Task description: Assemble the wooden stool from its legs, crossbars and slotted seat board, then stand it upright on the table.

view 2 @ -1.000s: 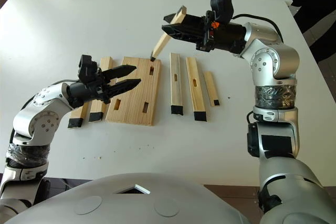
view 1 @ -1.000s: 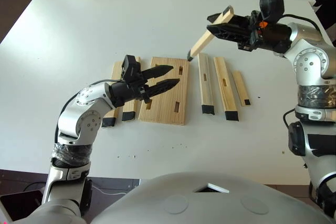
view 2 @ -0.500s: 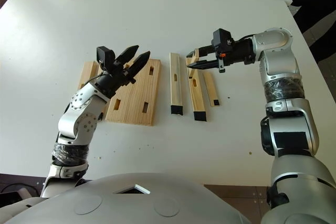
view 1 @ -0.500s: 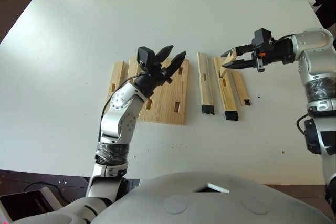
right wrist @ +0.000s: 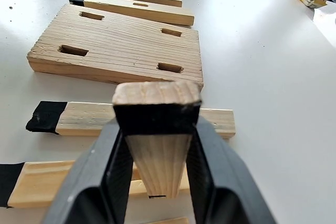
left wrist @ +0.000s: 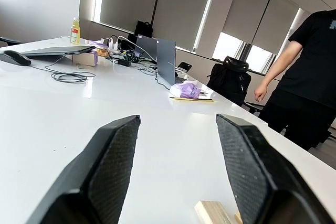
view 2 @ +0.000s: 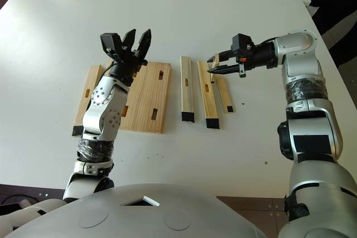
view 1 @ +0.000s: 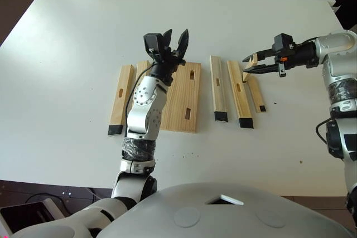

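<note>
Jaws on our right gripper (view 1: pixel 246 65) pinch a wooden crossbar (right wrist: pixel 157 150); our left gripper (view 1: pixel 175 33) gapes empty above the seat board (view 1: pixel 187 90).

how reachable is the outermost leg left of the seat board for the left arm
Probably yes: the left gripper is open and empty above the far edge of the seat board, and that leg lies uncovered, left of the board.
</note>
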`<action>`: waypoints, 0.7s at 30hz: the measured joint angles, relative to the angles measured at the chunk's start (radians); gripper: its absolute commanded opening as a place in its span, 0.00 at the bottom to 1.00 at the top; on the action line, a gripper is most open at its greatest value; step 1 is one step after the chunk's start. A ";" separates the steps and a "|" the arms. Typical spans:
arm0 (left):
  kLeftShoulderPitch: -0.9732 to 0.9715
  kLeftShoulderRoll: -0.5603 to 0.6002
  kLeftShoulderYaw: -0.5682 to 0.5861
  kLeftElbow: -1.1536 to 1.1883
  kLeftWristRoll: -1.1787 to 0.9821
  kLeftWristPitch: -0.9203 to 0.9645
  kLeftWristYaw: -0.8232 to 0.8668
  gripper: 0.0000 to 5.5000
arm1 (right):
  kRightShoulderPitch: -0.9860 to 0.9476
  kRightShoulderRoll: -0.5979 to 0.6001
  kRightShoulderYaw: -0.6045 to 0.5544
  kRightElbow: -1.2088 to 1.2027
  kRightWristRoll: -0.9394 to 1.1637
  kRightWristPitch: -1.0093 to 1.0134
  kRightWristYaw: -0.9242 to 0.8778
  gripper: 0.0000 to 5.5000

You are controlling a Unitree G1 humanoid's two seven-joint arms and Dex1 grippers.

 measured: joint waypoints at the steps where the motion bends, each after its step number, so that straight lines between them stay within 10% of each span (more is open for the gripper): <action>1: 0.000 0.000 0.000 0.000 -0.002 -0.002 0.004 0.49 | 0.005 0.004 0.001 -0.012 0.004 0.003 0.001 0.24; 21: 0.001 0.001 0.021 -0.001 -0.023 -0.009 0.004 0.49 | 0.100 -0.028 0.065 -0.161 0.086 0.100 0.006 0.24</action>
